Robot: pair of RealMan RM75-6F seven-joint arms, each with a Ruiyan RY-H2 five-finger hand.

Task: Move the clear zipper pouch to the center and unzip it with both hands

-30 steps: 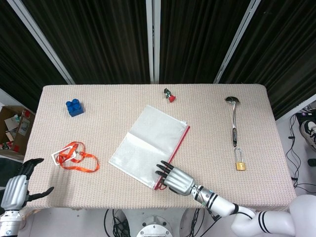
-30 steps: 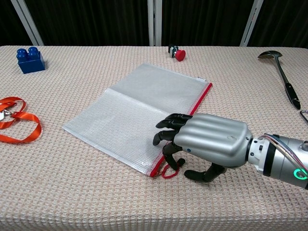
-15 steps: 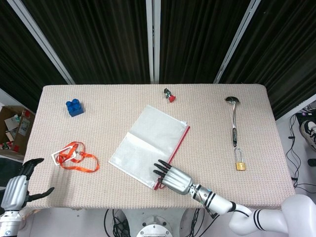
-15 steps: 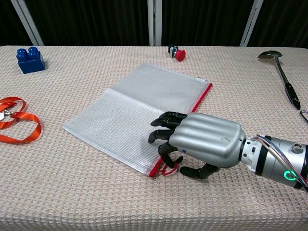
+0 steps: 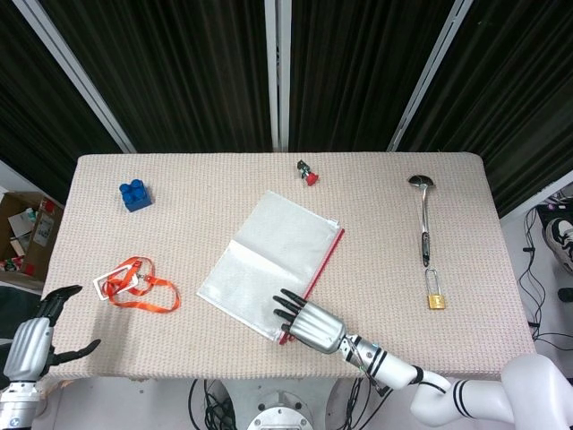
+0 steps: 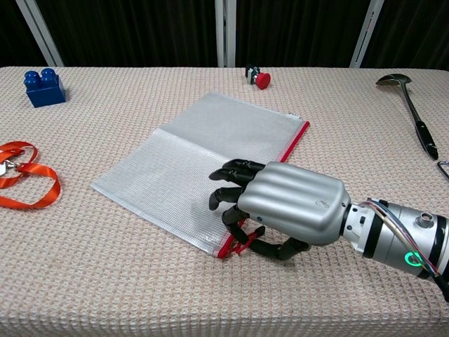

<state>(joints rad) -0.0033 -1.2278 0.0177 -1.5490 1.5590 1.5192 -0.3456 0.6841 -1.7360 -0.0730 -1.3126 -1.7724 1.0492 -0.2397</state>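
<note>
The clear pouch's red cord is being pinched at the zipper end by the right robot hand (image 6: pixel 280 207) (fingers curled down); dragging centerward seems next.

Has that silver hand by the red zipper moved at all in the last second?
Yes. The right hand has slid leftward, further over the clear pouch, with its fingers now reaching past the red zipper edge. The pouch itself has stayed put.

Silver-backed right hand (image 6: pixel 291 210) with black fingers (image 6: pixel 228 184).
</note>
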